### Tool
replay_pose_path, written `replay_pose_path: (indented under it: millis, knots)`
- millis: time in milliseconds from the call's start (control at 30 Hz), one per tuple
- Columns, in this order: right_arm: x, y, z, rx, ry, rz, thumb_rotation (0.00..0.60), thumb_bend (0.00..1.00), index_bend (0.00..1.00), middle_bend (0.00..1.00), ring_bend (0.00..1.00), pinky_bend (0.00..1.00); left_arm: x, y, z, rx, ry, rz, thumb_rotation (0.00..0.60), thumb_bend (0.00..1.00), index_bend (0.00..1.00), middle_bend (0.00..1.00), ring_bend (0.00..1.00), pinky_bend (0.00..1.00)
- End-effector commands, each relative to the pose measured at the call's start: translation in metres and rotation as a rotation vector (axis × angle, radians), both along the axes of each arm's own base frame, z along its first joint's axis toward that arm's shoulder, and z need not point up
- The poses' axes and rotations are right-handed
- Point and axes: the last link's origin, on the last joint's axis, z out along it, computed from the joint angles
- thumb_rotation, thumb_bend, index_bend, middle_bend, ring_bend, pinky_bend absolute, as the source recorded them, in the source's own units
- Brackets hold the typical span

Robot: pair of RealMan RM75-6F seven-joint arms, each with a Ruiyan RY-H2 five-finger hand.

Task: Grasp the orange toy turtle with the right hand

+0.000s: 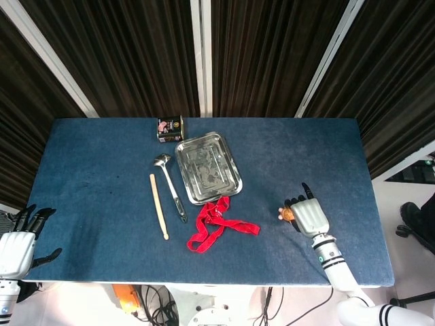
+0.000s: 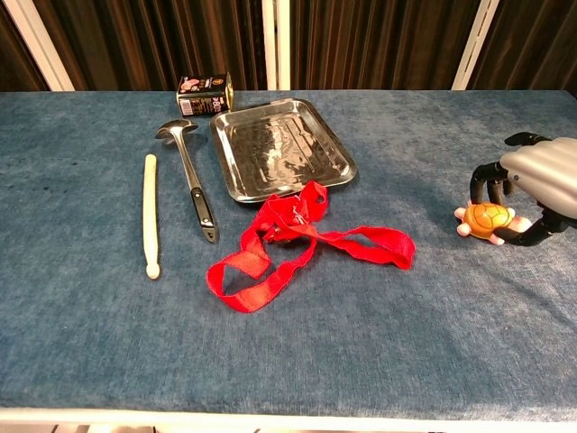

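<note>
Nearly done: right hand (image 2: 539,185) at right of frame, fingers curled around orange toy turtle (image 2: 488,219), seemingly just off the surface (image 2: 379,343); firm hold unconfirmed.

Head view: the orange toy turtle (image 1: 286,214) shows only as a small orange patch, the rest covered by the right hand (image 1: 309,216); whether it is clear of the table (image 1: 102,156) cannot be told. Chest view: the right hand (image 2: 539,185) is cut off by the right edge, its dark fingers (image 2: 487,180) curling around the turtle's far side. The left hand (image 1: 19,241) sits at the head view's left edge, partly cropped. The can (image 1: 170,128) label is too small to read.
</note>
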Motion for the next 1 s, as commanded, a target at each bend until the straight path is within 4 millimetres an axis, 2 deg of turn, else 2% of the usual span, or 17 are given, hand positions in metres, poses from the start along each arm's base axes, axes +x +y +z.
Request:
replay_pose_path:
  millis: [33,200,367,433,567,700,800,1000]
  knots:
    - [0.003,0.000,0.004,-0.002,-0.001,0.004,0.600,0.17,0.27,0.37,0.25,0.00,0.000,0.000,0.000,-0.005,0.001,0.004,0.600,0.13,0.15,0.14,0.00,0.09]
    - [0.005,0.001,0.006,0.018,0.011,0.003,0.600,0.23,0.27,0.38,0.24,0.00,-0.001,0.000,0.000,-0.010,0.002,0.010,0.600,0.13,0.15,0.14,0.00,0.09]
    - [0.006,0.001,-0.002,0.045,0.033,-0.003,0.600,0.26,0.33,0.42,0.25,0.00,-0.003,-0.001,0.001,-0.008,0.001,0.016,0.600,0.13,0.15,0.14,0.00,0.09]
    - [0.007,0.000,-0.004,0.041,0.041,-0.001,0.600,0.28,0.39,0.45,0.26,0.00,-0.003,-0.001,0.002,-0.005,0.001,0.017,0.600,0.13,0.15,0.14,0.00,0.09]
    - [0.010,-0.002,-0.009,-0.004,0.038,0.007,0.600,0.34,0.68,0.63,0.38,0.02,-0.004,-0.001,0.002,-0.004,0.002,0.018,0.600,0.13,0.15,0.14,0.00,0.09]
    - [0.009,-0.004,-0.014,-0.042,0.045,0.026,0.600,0.40,0.93,0.81,0.51,0.09,-0.005,-0.001,0.002,-0.004,0.001,0.018,0.600,0.13,0.15,0.14,0.00,0.09]
    - [0.007,-0.004,-0.017,-0.056,0.063,0.042,0.600,0.41,1.00,0.88,0.57,0.12,-0.005,-0.001,0.002,-0.004,0.000,0.019,0.600,0.13,0.15,0.14,0.00,0.09]
    - [0.005,-0.005,-0.015,-0.072,0.056,0.042,0.600,0.40,1.00,0.90,0.58,0.12,-0.005,-0.001,0.002,-0.004,0.001,0.018,0.600,0.13,0.15,0.14,0.00,0.09]
